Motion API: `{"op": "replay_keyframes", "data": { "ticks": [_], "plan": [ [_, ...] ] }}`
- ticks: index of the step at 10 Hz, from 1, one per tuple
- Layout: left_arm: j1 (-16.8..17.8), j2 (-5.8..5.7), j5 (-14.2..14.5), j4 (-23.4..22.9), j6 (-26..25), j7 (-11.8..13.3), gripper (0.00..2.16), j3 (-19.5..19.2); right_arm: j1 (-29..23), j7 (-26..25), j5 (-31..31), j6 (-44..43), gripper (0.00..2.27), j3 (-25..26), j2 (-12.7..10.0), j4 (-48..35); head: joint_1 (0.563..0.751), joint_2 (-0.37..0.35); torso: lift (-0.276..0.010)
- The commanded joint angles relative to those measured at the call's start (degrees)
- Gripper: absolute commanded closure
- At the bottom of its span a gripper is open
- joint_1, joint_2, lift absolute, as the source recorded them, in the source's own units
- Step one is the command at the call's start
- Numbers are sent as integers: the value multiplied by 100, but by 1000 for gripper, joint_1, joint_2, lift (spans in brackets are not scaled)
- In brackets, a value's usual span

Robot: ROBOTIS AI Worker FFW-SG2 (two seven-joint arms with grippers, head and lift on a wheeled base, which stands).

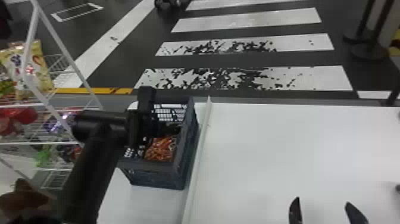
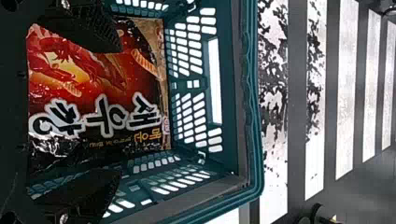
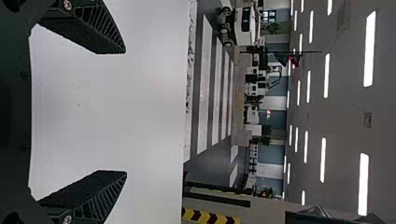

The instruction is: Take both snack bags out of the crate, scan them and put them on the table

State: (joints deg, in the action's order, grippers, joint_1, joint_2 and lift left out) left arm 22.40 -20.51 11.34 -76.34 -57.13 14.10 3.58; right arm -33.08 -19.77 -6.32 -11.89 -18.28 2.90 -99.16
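Note:
My left gripper (image 1: 143,140) is over the left side of the crate (image 1: 154,175), pointing down into it. An orange-red snack bag (image 1: 160,149) lies inside, beside the gripper. In the left wrist view, my left gripper (image 2: 109,112) stands open, one finger on each side of a red and black snack bag (image 2: 93,84) within the teal crate (image 2: 252,93). Low at the right of the head view, my right gripper (image 1: 324,210) is parked over the white table (image 1: 268,149). Its fingers are spread apart, and in the right wrist view the right gripper (image 3: 125,112) holds nothing.
A raised white strip (image 1: 199,158) runs along the table, right beside the crate. To the left stands a wire rack (image 1: 53,113) with several snack bags, one of them yellow (image 1: 29,65). Beyond the table lies a striped floor.

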Motion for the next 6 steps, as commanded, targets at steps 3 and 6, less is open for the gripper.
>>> {"op": "replay_keyframes", "data": {
  "ticks": [3,6],
  "plan": [
    [72,118,-299,506,320,14,76,152,-23,9,-1,-11,66,-9,-9,2,695,253,-92],
    [80,223,-554,805,513,93,76,143,-23,18,-1,7,66,-18,-9,2,695,257,-92]
  ]
}}
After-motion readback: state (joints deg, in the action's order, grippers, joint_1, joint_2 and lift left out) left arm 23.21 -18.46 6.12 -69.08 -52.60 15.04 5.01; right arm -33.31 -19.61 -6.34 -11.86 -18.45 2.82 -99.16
